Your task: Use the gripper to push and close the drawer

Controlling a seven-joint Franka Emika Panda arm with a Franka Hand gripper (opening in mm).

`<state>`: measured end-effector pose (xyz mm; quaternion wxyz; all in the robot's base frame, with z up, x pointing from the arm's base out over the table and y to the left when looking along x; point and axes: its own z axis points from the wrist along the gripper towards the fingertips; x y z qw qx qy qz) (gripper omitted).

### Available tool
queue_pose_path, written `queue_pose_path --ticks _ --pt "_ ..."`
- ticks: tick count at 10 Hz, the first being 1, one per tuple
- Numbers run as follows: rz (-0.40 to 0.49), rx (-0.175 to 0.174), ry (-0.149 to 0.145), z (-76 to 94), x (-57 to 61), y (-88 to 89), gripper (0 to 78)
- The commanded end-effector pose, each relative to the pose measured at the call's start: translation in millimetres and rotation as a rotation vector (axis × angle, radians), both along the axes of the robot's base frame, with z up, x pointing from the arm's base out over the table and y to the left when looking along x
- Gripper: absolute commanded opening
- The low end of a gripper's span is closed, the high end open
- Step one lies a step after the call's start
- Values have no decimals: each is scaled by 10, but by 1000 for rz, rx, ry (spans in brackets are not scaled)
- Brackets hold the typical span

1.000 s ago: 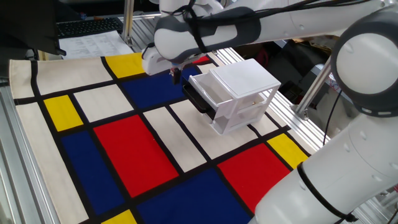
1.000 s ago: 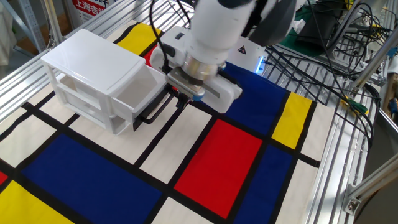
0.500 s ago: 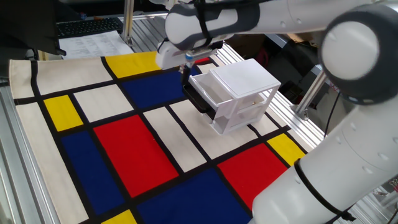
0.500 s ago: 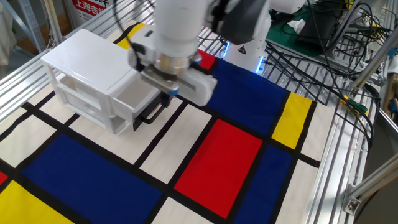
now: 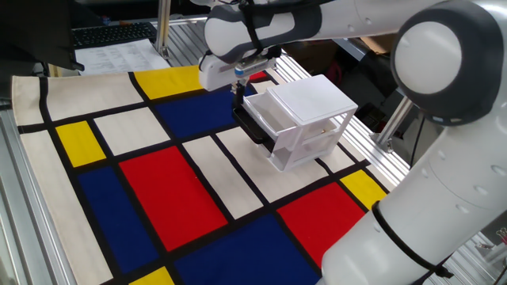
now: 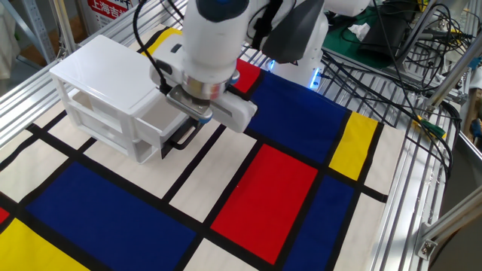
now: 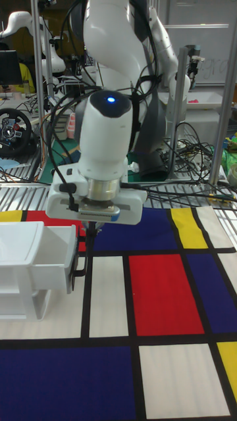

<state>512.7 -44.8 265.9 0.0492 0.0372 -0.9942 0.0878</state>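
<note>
The small white cabinet [image 5: 309, 107] stands on the patterned mat. Its top drawer [image 5: 264, 120] is pulled partly out, and the black front panel [image 6: 184, 135] faces the mat's middle. In the tall fixed view the panel [image 7: 79, 263] shows edge-on beside the cabinet [image 7: 26, 263]. My gripper [image 5: 238, 87] hangs under the white wrist, just outside the panel's far end and close above it. Its dark fingers look closed together with nothing between them. The wrist block hides most of the gripper [image 6: 196, 115] from the other side; in the tall fixed view the gripper [image 7: 92, 231] is a thin dark tip.
The space in the cabinet under the open drawer is empty. The mat [image 5: 158, 190] of red, blue, yellow and white panels covers the table. Metal frame rails [image 6: 422, 188] and loose cables [image 6: 392, 68] run along one side. A keyboard and papers [image 5: 111, 43] lie past the far edge.
The arm has moved the gripper only a little, still beside the drawer's black front panel. The drawer sticks out as far as before.
</note>
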Motion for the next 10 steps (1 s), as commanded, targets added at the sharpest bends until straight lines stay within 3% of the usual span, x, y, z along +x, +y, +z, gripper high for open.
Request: queue_pose_path --ticks 1,3,6,10 --pt "12 47 6 -79 -22 -112 0" --pt "1 74 4 -117 -23 -170 0" --pt "14 76 3 -178 -28 -276 0" --pt "2 79 -5 -257 -131 -232 0"
